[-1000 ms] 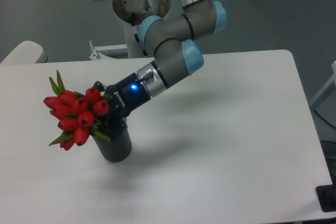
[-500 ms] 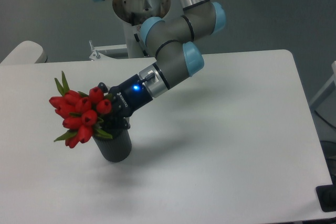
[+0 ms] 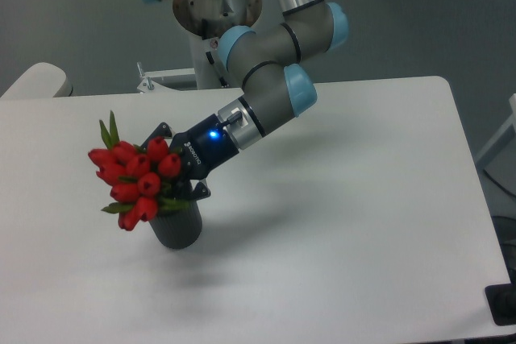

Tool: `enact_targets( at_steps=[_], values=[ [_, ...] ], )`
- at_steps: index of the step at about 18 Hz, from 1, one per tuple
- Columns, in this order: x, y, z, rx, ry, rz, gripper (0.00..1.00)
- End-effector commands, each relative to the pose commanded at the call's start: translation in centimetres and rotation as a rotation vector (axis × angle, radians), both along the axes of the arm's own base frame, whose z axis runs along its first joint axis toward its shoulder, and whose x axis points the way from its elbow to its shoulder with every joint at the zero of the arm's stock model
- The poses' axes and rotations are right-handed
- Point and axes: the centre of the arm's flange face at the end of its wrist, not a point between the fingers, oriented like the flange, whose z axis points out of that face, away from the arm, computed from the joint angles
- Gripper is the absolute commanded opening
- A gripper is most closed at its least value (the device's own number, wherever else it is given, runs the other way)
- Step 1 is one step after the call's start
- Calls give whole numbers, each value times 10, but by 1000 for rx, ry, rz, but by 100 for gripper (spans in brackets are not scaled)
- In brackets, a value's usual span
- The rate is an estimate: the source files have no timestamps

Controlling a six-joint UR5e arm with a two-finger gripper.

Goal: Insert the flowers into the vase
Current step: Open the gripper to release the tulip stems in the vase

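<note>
The arm reaches from its base behind the white table, folds at a grey elbow with pale blue caps, and slopes down and leftward toward the vase, its wrist showing a small blue light. The gripper sits just above and slightly behind the vase, tilted so that its fingers point down and left into the bunch. One dark finger shows above the flowers and another shows below them, close to the vase's rim, so the claw looks spread a little around the stems; whether it presses on them or has let go cannot be told, since the buds and leaves cover the point of contact. The flowers lean out to the left over the vase's mouth, the red buds massed above and left of the rim, with narrow green leaves sticking up at the far side of the bunch from the gripper. Their stems seem to run down into the vase, though the lower ends are hidden. The vase stands upright on the table, directly beneath the gripper, casting a soft shadow to its right.
</note>
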Motion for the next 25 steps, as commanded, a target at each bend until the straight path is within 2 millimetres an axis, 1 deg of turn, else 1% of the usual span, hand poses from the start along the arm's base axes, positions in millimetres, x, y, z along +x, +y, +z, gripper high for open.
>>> enact_targets(
  at_steps=[8,9,16,19,21,23,25],
  values=[
    [-14,-8,3,12,19,25,100],
    [-17,-12,3,8,17,35,100],
    [-19,-15,2,1,20,41,100],
    [-22,-20,2,-1,21,54,100],
    [-21,-25,3,-2,19,61,100],
    [-24,-34,-2,5,30,71,100],
    [-22,-36,-5,8,44,68,100]
  ],
)
